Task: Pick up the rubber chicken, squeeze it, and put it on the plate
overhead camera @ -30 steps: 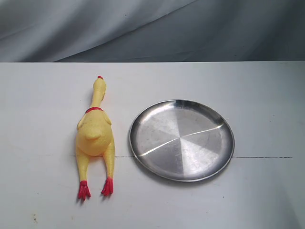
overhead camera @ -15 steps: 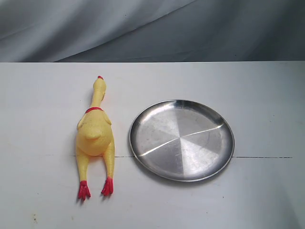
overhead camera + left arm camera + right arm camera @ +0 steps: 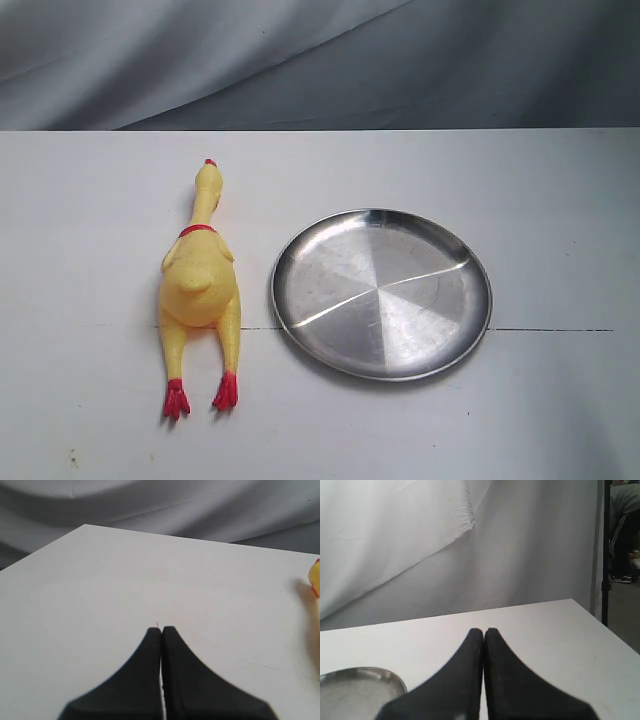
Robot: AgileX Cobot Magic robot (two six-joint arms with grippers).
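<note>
Here the left hand [image 3: 161,630] is pressed together, its two black fingers [image 3: 140,675] meeting along their whole length, tip against tip, poised over bare white desk [image 3: 560,200] with a desk corner ahead of it. The right hand [image 3: 483,631] is likewise pressed together, fingers meeting tip to tip, and faces the desk's far edge and the grey cloth [image 3: 420,545] hanging behind it. The rubber chicken [image 3: 200,285] lies flat on the left half of the desk, red comb toward the far edge and red feet toward the near edge, untouched by either hand; a sliver of its yellow head shows at the margin of the left wrist view [image 3: 315,577]. The plate [image 3: 380,293] sits just beside the chicken, apart from it, about midway between the left and right edges, its shiny face showing only radial reflections; its rim also enters the right wrist view [image 3: 362,676]. A thin dark seam [image 3: 555,330] crosses the desk, passing behind both chicken and plate.
</note>
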